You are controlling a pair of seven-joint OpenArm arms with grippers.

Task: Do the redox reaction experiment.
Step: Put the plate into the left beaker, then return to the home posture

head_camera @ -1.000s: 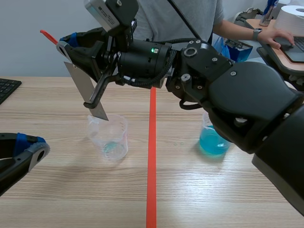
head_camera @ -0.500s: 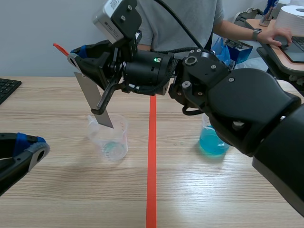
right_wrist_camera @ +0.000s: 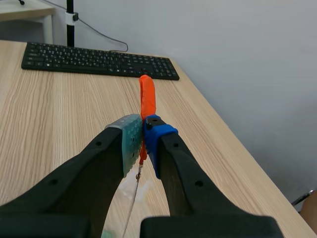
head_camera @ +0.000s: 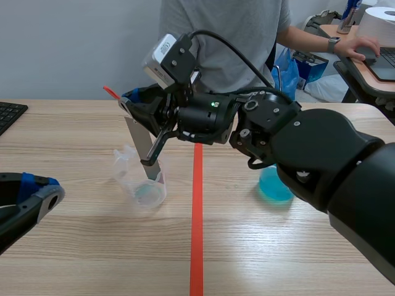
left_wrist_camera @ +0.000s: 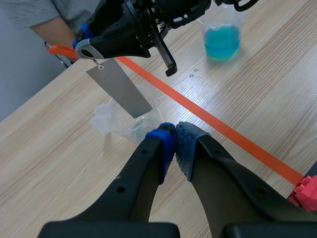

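Observation:
My right gripper (head_camera: 131, 100) reaches across the red tape line and is shut on the orange tab (head_camera: 111, 92) of a flat grey metal strip (head_camera: 143, 148). The strip hangs tilted, with its lower end at about the rim of a clear plastic beaker (head_camera: 141, 180) that holds a little teal liquid. In the right wrist view the tab (right_wrist_camera: 147, 96) sits pinched in the gripper (right_wrist_camera: 142, 126), and the strip (right_wrist_camera: 132, 208) shows edge-on below. A second beaker of blue liquid (head_camera: 274, 185) stands right of the line. My left gripper (left_wrist_camera: 176, 136) is shut on nothing, close to the clear beaker (left_wrist_camera: 116, 121).
A person in a grey shirt (head_camera: 234, 37) sits across the table, one hand (head_camera: 358, 46) on a side desk. A black keyboard (head_camera: 9, 114) lies at the table's left edge. Red bricks (left_wrist_camera: 307, 191) lie to the left gripper's right.
The right gripper has moved right and down with the strip. The strip's lower end went from above the clear beaker's rim to about level with it. The left arm has kept still.

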